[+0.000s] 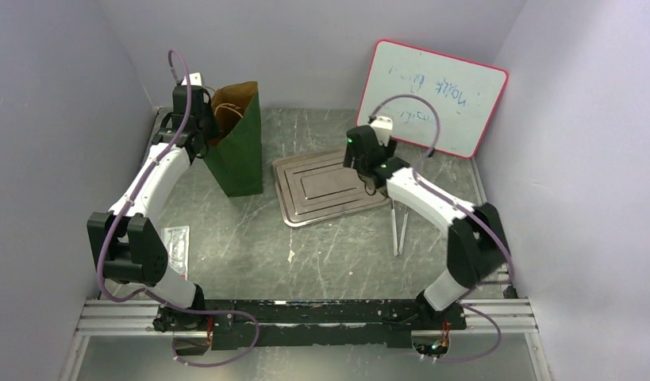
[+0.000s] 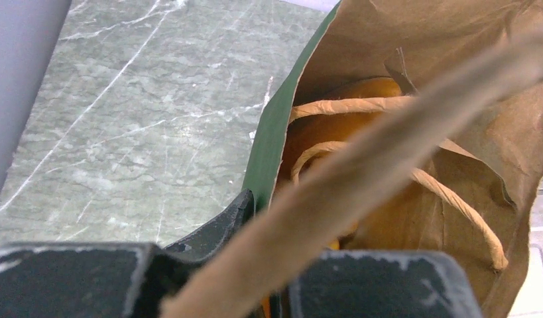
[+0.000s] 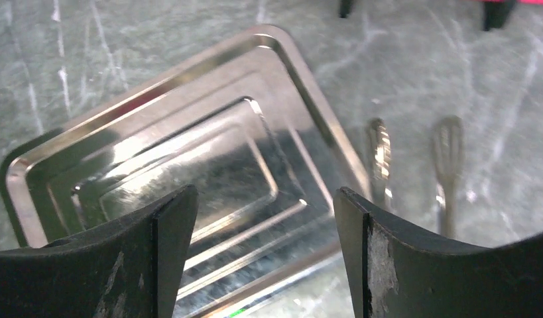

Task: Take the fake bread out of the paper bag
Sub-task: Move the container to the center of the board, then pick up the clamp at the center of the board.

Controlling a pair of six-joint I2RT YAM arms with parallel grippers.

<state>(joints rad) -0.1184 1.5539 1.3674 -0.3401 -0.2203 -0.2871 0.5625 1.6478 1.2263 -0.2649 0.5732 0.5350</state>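
Observation:
The paper bag (image 1: 238,151) stands upright at the back left, dark green outside and brown inside, its mouth open. In the left wrist view the fake bread (image 2: 368,89) shows as glossy orange shapes deep in the bag (image 2: 272,139), partly hidden by the tan cord handles (image 2: 454,199). My left gripper (image 1: 201,131) is at the bag's left rim. One finger (image 2: 229,222) lies against the green outer wall, the other is in plain view beyond a blurred handle, and the jaws stand nearly closed on the wall (image 2: 268,212). My right gripper (image 1: 361,159) is open and empty above the tray (image 3: 262,199).
A flat silver metal tray (image 1: 329,186) lies mid-table and fills the right wrist view (image 3: 189,146). Metal tongs (image 1: 399,226) lie right of it (image 3: 381,159). A whiteboard (image 1: 432,95) leans at the back right. A small clear packet (image 1: 177,248) lies by the left arm.

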